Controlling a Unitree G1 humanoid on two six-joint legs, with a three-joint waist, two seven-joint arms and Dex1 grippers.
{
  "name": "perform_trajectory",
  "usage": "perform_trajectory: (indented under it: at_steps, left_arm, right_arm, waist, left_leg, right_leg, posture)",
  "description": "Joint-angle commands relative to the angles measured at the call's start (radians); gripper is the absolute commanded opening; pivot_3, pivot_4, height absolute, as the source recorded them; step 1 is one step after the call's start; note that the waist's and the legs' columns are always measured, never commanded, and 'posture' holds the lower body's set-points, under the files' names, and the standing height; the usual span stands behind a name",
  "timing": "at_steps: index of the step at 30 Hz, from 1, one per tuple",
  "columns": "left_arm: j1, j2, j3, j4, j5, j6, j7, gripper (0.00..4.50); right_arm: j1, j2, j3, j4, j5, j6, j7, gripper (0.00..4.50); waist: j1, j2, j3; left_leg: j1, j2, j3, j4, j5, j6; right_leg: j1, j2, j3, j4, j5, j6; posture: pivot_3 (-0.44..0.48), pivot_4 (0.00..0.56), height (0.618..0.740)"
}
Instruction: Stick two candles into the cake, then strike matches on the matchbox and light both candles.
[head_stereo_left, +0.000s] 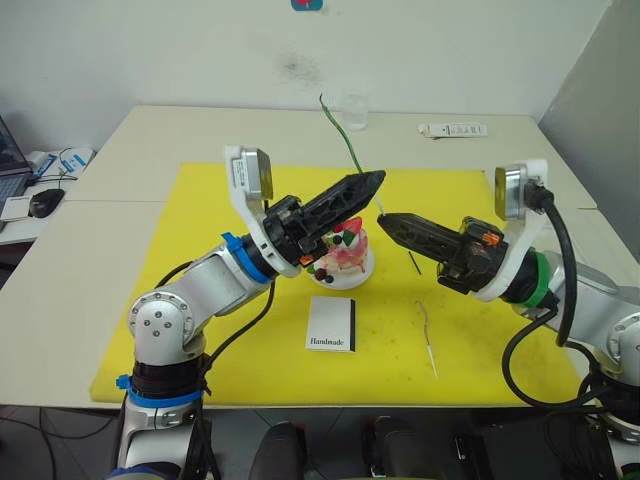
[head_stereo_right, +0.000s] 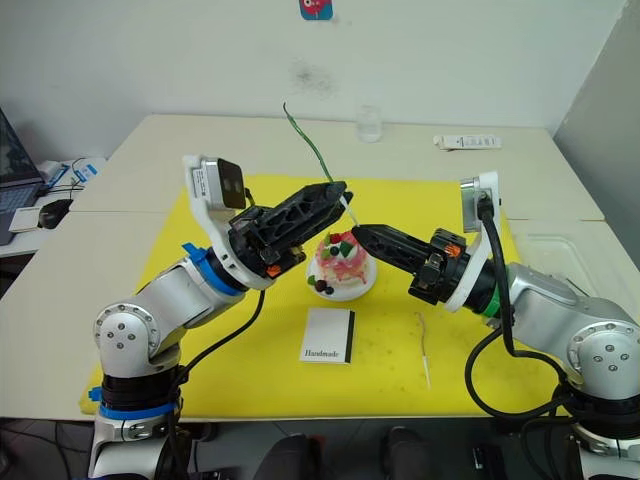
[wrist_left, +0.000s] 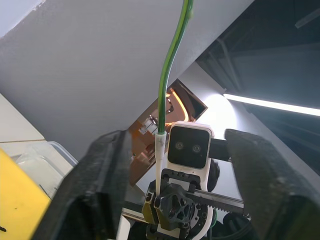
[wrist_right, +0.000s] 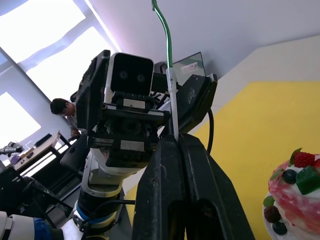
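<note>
The pink cake (head_stereo_left: 345, 252) sits on its white plate (head_stereo_left: 362, 276) in the middle of the yellow mat (head_stereo_left: 190, 330). Just above and behind it, my right gripper (head_stereo_left: 385, 220) is shut on the white end of the greenish candle (head_stereo_left: 345, 140), which rises slanting up and away. My left gripper (head_stereo_left: 374, 183) is open, its fingers (wrist_left: 102, 185) standing on either side of that candle without touching it. The pinkish candle (head_stereo_left: 428, 335) lies on the mat right of the matchbox (head_stereo_left: 331, 323). One dark match (head_stereo_left: 413, 262) lies beside the right gripper.
A clear cup (head_stereo_left: 354, 112) and a long white box (head_stereo_left: 452, 129) stand at the table's far edge. A laptop and mouse (head_stereo_left: 45, 200) are on the desk to the left. A person (wrist_right: 62, 107) shows far off in the right wrist view.
</note>
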Motion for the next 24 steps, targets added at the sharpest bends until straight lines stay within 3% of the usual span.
perform_trajectory:
  at_steps: [1, 7, 13, 17, 21, 24]
  left_arm:
    - [-0.017, -0.002, -0.002, -0.007, -0.018, -0.011, -0.015, 2.01]
    - [-0.016, -0.011, -0.007, 0.000, -0.002, -0.017, -0.020, 0.04]
    - [-0.018, -0.005, -0.011, 0.002, -0.004, -0.009, -0.036, 0.02]
    - [-0.020, 0.006, -0.002, -0.003, -0.017, -0.006, -0.040, 0.00]
    - [-0.037, 0.038, 0.025, -0.004, 0.033, -0.019, -0.064, 0.00]
    - [-0.052, 0.119, 0.060, -0.018, 0.112, -0.017, -0.104, 0.00]
  right_arm:
    - [-0.012, -0.017, 0.000, -0.029, 0.024, -0.020, 0.007, 0.00]
    - [-0.015, -0.021, 0.009, -0.022, 0.018, -0.024, 0.014, 0.00]
    - [-0.021, -0.020, 0.020, -0.014, 0.042, -0.024, -0.003, 0.00]
    - [-0.019, -0.029, 0.011, -0.013, 0.019, -0.029, -0.003, 0.90]
    - [0.004, -0.083, -0.013, -0.017, -0.029, -0.010, 0.042, 2.41]
    - [0.028, -0.176, -0.023, -0.047, -0.167, 0.007, 0.143, 3.49]
  waist:
    - [0.000, 0.000, 0.000]
    - [0.000, 0.000, 0.000]
    - [0.000, 0.000, 0.000]
    - [0.000, 0.000, 0.000]
    - [0.000, 0.000, 0.000]
    - [0.000, 0.000, 0.000]
  left_leg:
    - [0.000, 0.000, 0.000, 0.000, 0.000, 0.000]
    - [0.000, 0.000, 0.000, 0.000, 0.000, 0.000]
    - [0.000, 0.000, 0.000, 0.000, 0.000, 0.000]
    - [0.000, 0.000, 0.000, 0.000, 0.000, 0.000]
    - [0.000, 0.000, 0.000, 0.000, 0.000, 0.000]
    - [0.000, -0.001, 0.000, -0.001, 0.000, 0.000]
  right_leg:
    - [0.000, 0.000, 0.000, 0.000, 0.000, 0.000]
    - [0.000, 0.000, 0.000, 0.000, 0.000, 0.000]
    - [0.000, 0.000, 0.000, -0.001, 0.000, 0.000]
    - [0.000, 0.000, 0.000, 0.000, 0.000, 0.000]
    - [0.000, 0.000, 0.000, -0.001, 0.000, 0.000]
    - [0.000, 0.000, 0.000, -0.001, 0.000, 0.000]
  posture:
    - [0.000, 0.150, 0.740]
    - [0.000, 0.150, 0.740]
    - [0.000, 0.150, 0.740]
    - [0.000, 0.150, 0.740]
    - [0.000, 0.150, 0.740]
    - [0.000, 0.150, 0.740]
